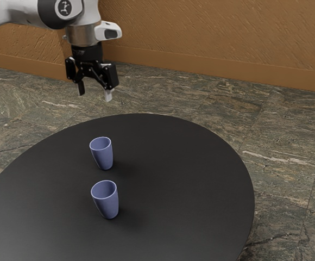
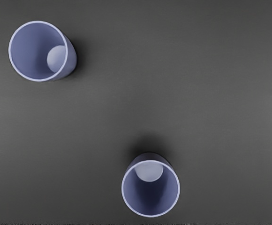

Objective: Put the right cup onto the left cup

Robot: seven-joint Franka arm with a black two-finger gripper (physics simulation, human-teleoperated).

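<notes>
In the exterior view, the cup nearer the far edge of the table and the other cup are coloured violet-blue, with paler rims. The table is finished in plain black. The floor is patterned with pale veins over grey-green; the wall is coloured orange-brown.

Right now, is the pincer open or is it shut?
The pincer is open: in the exterior view its two fingers stand apart, and there is nothing between them.
</notes>
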